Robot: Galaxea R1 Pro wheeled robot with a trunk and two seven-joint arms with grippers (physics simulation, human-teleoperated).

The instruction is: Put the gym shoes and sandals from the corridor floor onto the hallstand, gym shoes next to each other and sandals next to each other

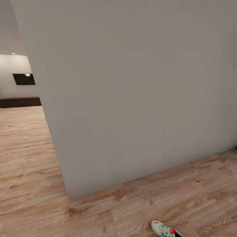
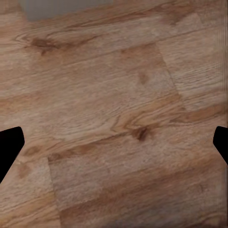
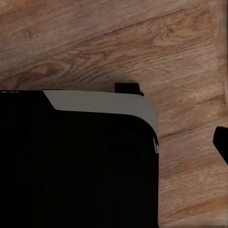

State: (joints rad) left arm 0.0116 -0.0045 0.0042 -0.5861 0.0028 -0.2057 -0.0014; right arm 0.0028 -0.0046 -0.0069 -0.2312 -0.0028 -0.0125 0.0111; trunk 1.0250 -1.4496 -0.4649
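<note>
1. While I am facing a plain grey wall, one gym shoe is lying on the corridor floor at the bottom edge of my head view, toward my right side, so I am judging my right arm the nearer one
2. Its toe is pointing up and to the left in that view, its long axis running diagonally, and its heel is being cut off by the picture's edge
3. My left gripper is hanging spread wide over bare planks, a dark fingertip at each side, nothing between them
4. My right gripper's state I cannot tell: a large dark body with a pale rim is blocking most of my right wrist view, and what it is I cannot make out
</note>
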